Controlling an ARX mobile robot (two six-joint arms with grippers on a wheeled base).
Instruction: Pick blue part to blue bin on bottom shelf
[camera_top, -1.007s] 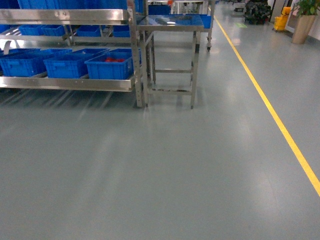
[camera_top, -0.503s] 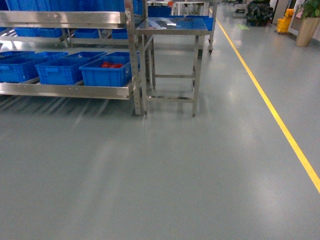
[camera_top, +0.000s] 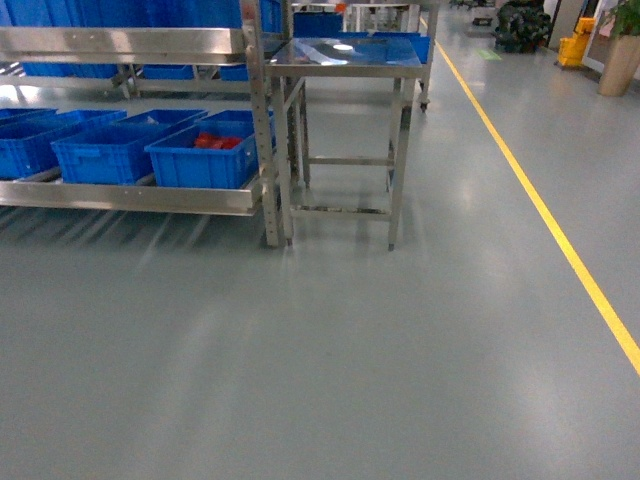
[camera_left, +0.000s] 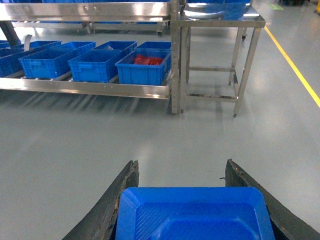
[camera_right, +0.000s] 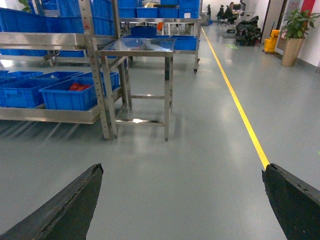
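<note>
the left claw (camera_left: 192, 200) is clamped on a smooth bright-blue tray-like piece (camera_left: 195, 212), cut off below, possibly the blue part. ribbed blue bins (camera_top: 100, 152) sit on the shiny steel bottom shelf (camera_top: 130, 196), left of the steel bench (camera_top: 345, 60). the right claw (camera_right: 182, 200) gapes, level, over grey floor (camera_top: 350, 350).

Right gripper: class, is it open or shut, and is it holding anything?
Open and empty: in the right wrist view the right gripper has its fingers far apart, with only bare floor between them.
</note>
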